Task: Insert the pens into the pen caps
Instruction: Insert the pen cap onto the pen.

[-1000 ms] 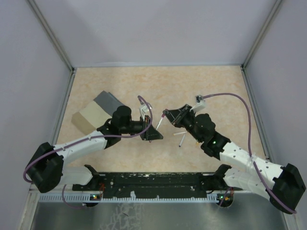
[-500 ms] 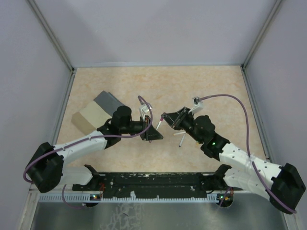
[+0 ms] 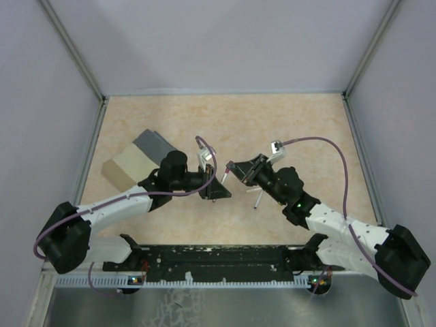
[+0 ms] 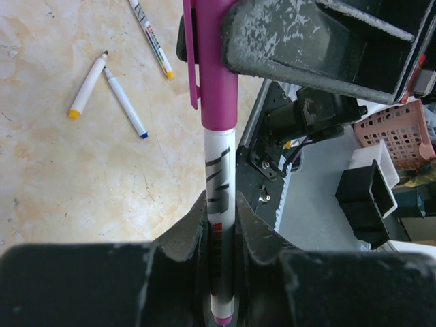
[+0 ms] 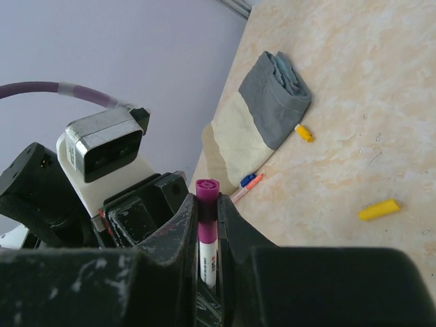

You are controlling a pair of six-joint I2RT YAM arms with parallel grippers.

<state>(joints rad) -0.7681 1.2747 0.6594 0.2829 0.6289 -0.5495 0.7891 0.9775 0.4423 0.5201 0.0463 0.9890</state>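
Note:
My left gripper [image 4: 221, 211] is shut on the white barrel of a pen [image 4: 220, 170], whose magenta rear end shows between the fingers. A magenta pen cap [image 4: 216, 82] sits over the pen's front end, and my right gripper [image 5: 207, 204] is shut on that cap [image 5: 207, 194]. The two grippers meet nose to nose above mid-table, the left [image 3: 220, 181] facing the right [image 3: 234, 167]. Three loose pens lie on the table: a yellow-ended one [image 4: 87, 85], a blue-tipped one [image 4: 125, 102] and a third [image 4: 151, 37].
A folded grey and beige cloth [image 3: 136, 160] lies at the left; it is also in the right wrist view [image 5: 269, 112]. Near it lie a yellow cap [image 5: 379, 210], a small orange-yellow cap [image 5: 304, 133], a blue cap [image 5: 246, 180] and an orange-tipped pen [image 5: 245, 189]. Loose pens [image 3: 257, 194] lie under the right arm.
The right gripper has moved left toward the left gripper, closing the gap along the pen. The left arm has stayed still.

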